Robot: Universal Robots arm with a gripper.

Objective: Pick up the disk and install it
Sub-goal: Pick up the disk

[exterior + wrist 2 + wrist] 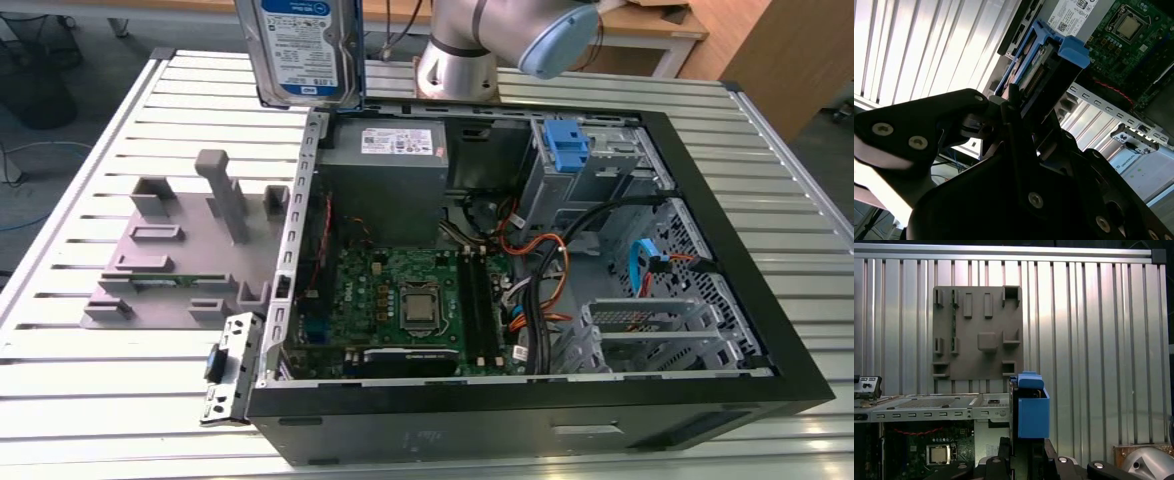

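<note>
While hanging upright at the exterior view's eleven o'clock from the black case [534, 400], the flat, blue-railed silver disk [310, 50] is seemingly sitting clamped in the matte gripper [1012, 100].

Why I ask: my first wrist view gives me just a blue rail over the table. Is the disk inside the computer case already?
Observer: No. In the exterior view the disk hangs upright in the air by the far corner of the case on the exterior view's left, with its label facing the camera.
Operator: Is it gripped?
Observer: Yes. In the second wrist view the gripper is shut on the disk's near end.
Operator: Where is the drive cage?
Observer: In the exterior view a blue latch stands at the case's far side, to the exterior view's right of the grey power supply.
</note>
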